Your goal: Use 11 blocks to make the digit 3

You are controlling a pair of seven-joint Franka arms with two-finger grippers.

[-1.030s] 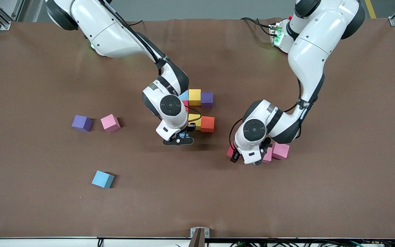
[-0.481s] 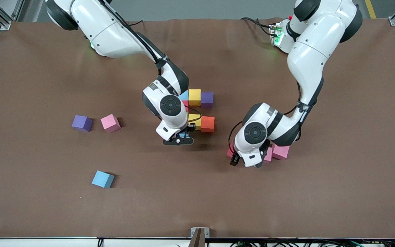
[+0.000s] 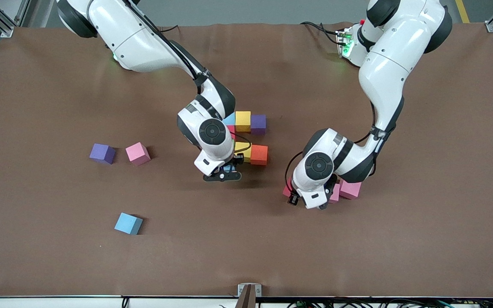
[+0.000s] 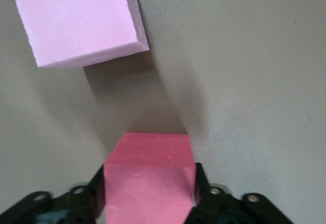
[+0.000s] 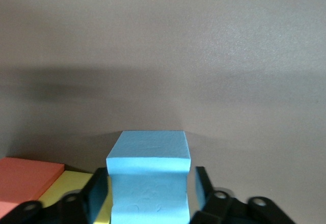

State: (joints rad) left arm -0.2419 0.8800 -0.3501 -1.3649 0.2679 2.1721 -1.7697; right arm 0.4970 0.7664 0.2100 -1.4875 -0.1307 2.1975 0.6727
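Observation:
The digit 3 is a partial cluster: light blue (image 3: 230, 119), yellow (image 3: 242, 121) and purple (image 3: 258, 123) blocks in a row, with a red one (image 3: 232, 129), a yellow one (image 3: 243, 149) and an orange one (image 3: 259, 154) nearer the camera. My right gripper (image 3: 223, 174) (image 5: 150, 189) stands open around a light blue block (image 5: 148, 180) on the table beside the yellow block (image 5: 66, 189), gaps showing on both sides. My left gripper (image 3: 307, 201) (image 4: 150, 191) is closing on a red block (image 4: 150, 173) (image 3: 287, 190) resting on the table.
Two pink blocks (image 3: 350, 188) (image 3: 335, 193) lie beside the left gripper; one fills a corner of the left wrist view (image 4: 79, 20). Toward the right arm's end lie loose purple (image 3: 102, 153), pink (image 3: 138, 153) and light blue (image 3: 128, 223) blocks.
My right gripper has let go of the light blue block and its fingers have spread. My left gripper has shifted slightly over the red block and begun closing on it.

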